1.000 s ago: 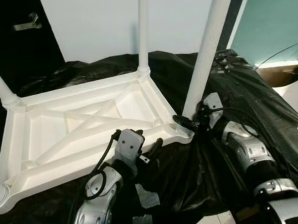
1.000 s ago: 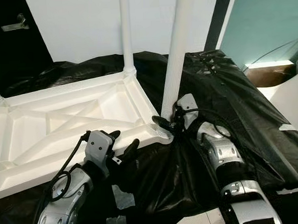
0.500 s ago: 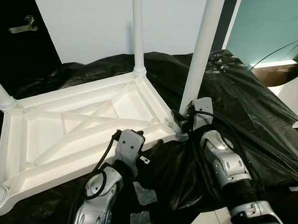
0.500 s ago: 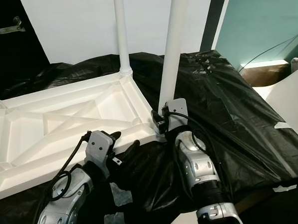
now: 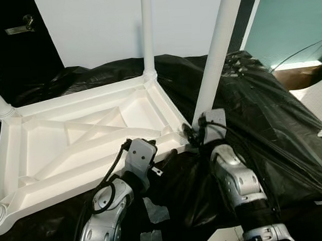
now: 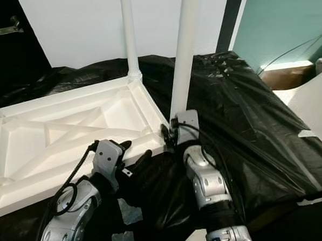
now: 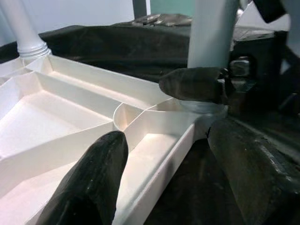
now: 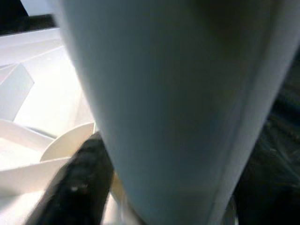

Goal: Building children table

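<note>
Here, your white table top lies upside down at centre-left on black plastic sheeting.

Your right gripper is clamped around the near-right leg at its socket. Your left gripper, fingers spread, straddles the table's rim at lower centre.

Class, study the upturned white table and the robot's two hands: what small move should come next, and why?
Probably the right hand should twist the leg it grips at the base, seating it in the corner socket of the tabletop. The left hand sits open astride the tabletop's near edge, so it could close there to steady it. Whether the leg is already tight cannot be seen.
</note>
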Motion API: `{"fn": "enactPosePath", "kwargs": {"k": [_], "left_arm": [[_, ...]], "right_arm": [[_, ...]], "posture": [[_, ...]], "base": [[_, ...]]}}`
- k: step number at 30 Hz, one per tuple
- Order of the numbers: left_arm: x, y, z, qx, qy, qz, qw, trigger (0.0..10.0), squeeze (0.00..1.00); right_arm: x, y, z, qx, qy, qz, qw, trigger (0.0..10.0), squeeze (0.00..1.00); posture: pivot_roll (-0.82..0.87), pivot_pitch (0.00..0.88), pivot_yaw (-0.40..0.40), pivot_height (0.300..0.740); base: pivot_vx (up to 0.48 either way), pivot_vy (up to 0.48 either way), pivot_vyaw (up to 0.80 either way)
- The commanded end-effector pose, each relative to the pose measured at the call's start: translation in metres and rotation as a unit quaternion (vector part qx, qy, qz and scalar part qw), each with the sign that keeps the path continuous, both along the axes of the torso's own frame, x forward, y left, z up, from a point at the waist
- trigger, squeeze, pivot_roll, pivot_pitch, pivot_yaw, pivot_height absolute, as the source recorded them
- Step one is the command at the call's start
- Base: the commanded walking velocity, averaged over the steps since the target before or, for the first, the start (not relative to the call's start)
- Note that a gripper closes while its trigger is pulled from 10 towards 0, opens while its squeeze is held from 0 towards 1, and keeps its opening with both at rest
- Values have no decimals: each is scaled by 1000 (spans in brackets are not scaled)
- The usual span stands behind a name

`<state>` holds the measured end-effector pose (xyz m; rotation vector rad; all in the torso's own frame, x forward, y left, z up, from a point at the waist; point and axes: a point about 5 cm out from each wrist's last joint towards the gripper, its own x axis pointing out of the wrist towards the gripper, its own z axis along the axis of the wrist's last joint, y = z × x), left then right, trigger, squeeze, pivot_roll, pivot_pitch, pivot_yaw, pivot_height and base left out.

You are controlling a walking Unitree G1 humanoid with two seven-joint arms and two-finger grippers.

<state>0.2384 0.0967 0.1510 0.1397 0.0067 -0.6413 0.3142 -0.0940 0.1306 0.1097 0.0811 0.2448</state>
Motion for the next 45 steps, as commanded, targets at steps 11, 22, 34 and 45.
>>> {"fn": "enactPosePath", "kwargs": {"k": [11,22,34,45], "left_arm": [[2,3,2,8,-4,27,1000,10000,0],[-1,3,4,16,-4,7,1000,10000,0],[-4,6,3,21,3,-15,1000,10000,0],[-3,18,0,23,0,30,999,10000,0]], "right_arm": [[1,-33,7,25,-21,129,991,10000,0],[12,-45,14,-56,-40,283,957,10000,0],[37,-50,18,-146,-38,364,919,0,0],[39,-47,15,-140,-33,361,921,0,0]], "posture": [[105,54,-44,740],[108,45,-47,740],[129,43,-58,740],[120,69,-132,740]], "base": [[0,0,0],[0,0,0],[0,0,0],[0,0,0]]}}
